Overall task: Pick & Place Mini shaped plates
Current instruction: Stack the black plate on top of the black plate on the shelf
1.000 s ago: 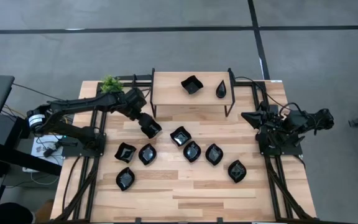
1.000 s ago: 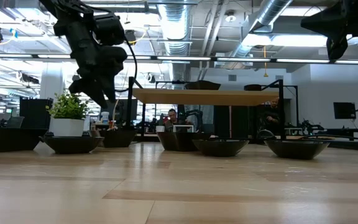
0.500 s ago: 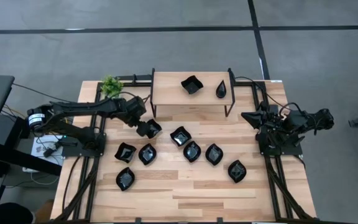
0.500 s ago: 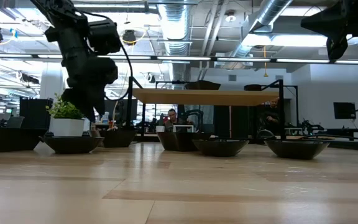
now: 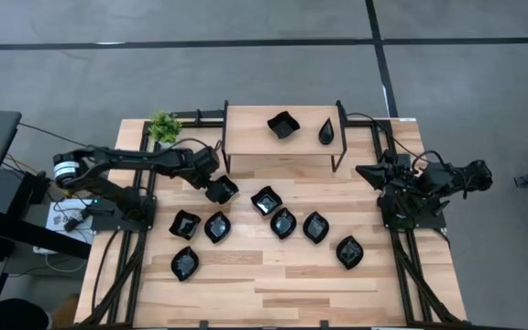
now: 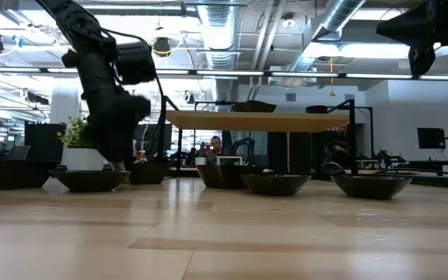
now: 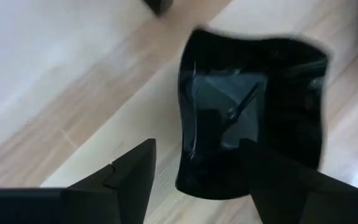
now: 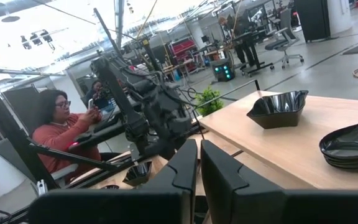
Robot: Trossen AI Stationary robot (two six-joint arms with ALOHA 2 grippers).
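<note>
My left gripper [image 5: 216, 190] is low over the table in front of the shelf, open. Its fingers [image 7: 133, 169] straddle the near rim of a wavy-edged square mini plate [image 7: 253, 112], which lies flat on the wood [image 5: 225, 189]. Several more black mini plates lie in a loose group mid-table, among them ones at the left [image 5: 185, 223], centre [image 5: 283, 222] and right [image 5: 349, 251]. Two sit on the raised shelf, a square one [image 5: 283, 124] and a teardrop [image 5: 326, 132]. My right gripper [image 5: 367, 172] waits shut at the table's right edge [image 8: 197, 163].
A raised wooden shelf [image 5: 246, 137] on black legs stands at the back centre. A small green potted plant [image 5: 163, 125] is at the back left. Black arm frames run along both table sides. A seated person [image 8: 58, 130] shows beyond the table.
The left gripper has come down from above the table to the square plate by the shelf and opened wider. The right arm has not moved.
</note>
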